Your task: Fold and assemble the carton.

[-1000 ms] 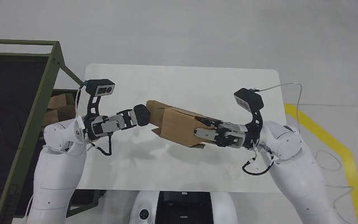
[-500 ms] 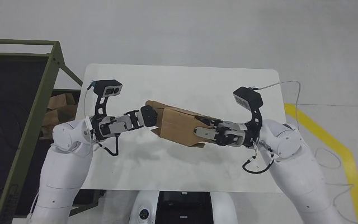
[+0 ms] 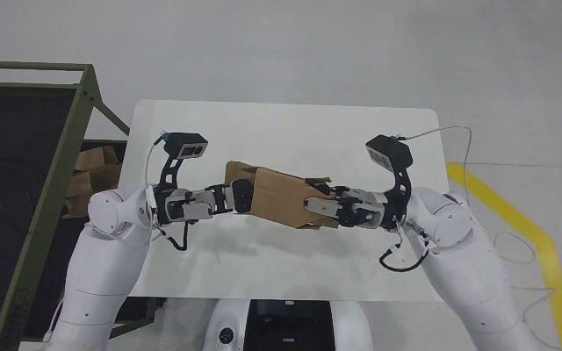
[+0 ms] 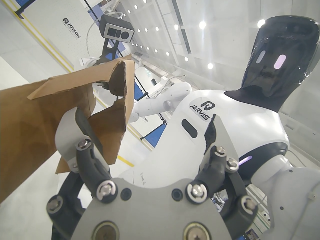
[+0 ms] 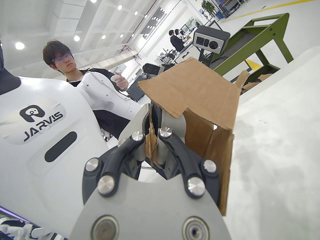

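Note:
A brown cardboard carton (image 3: 279,199), partly folded with loose flaps, is held well above the white table (image 3: 281,132) near its middle. My right gripper (image 3: 318,209) is shut on a flap at the carton's right end; in the right wrist view the fingers (image 5: 140,123) pinch the cardboard edge below the carton (image 5: 200,93). My left gripper (image 3: 238,197) stands open at the carton's left end. In the left wrist view one finger (image 4: 75,123) rests against a flap of the carton (image 4: 37,116), while the other finger (image 4: 212,131) is apart from it.
A green metal rack (image 3: 53,158) stands off the table's left side with more flat cardboard pieces (image 3: 92,160) in it. A yellow floor line (image 3: 492,197) runs past the table on the right. Bare table lies behind and in front of the carton.
The left arm has moved right, bringing its open gripper up against the carton's left end. The carton's left flaps have been pushed in slightly. The right gripper keeps its hold.

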You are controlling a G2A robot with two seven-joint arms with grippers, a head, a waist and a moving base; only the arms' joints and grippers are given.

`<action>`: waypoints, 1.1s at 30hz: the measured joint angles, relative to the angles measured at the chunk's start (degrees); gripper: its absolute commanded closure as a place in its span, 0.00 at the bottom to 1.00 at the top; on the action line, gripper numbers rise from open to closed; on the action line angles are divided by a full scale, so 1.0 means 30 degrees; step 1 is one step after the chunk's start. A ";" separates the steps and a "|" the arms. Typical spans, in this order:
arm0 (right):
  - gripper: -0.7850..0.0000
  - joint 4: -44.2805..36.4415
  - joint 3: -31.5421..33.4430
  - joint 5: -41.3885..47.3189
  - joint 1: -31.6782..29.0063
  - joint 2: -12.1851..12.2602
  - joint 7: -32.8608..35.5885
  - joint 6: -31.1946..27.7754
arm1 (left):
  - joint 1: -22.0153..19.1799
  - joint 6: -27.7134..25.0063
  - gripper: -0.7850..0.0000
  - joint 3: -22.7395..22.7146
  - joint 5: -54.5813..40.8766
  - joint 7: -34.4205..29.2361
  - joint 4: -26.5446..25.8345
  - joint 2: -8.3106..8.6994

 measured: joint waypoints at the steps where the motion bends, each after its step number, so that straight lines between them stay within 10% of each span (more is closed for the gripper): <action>1: 1.00 0.0000 -0.0036 0.0013 0.0023 0.0001 0.0023 0.0009 | -0.0003 0.0004 0.00 0.0059 0.0010 -0.0004 -0.0015 0.0005; 33: 1.00 0.0846 -0.1097 0.0357 0.0802 0.0072 0.1150 0.1111 | -0.0073 -0.1617 0.00 0.1406 0.0226 0.1615 -0.0372 0.0141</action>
